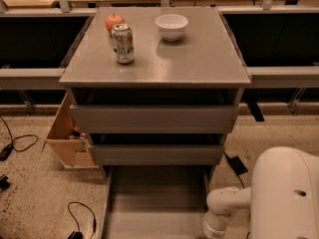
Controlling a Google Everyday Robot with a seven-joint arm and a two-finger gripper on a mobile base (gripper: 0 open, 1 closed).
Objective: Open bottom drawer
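Note:
The grey cabinet [154, 59] has two taller-fronted drawers, both slightly out. Below them the bottom drawer [157, 203] stands pulled far out toward me. Its plain grey tray interior shows, and its front panel is cut off by the lower edge of the view. My white arm [279, 198] fills the lower right, with a joint [219, 218] beside the drawer's right side rail. My gripper is partly in view, at the lower edge of the frame.
On the cabinet top stand a soda can [122, 44], an apple [114, 21] and a white bowl [171, 26]. A light wooden box [67, 136] sits at the cabinet's left. Cables [79, 218] lie on the speckled floor at left.

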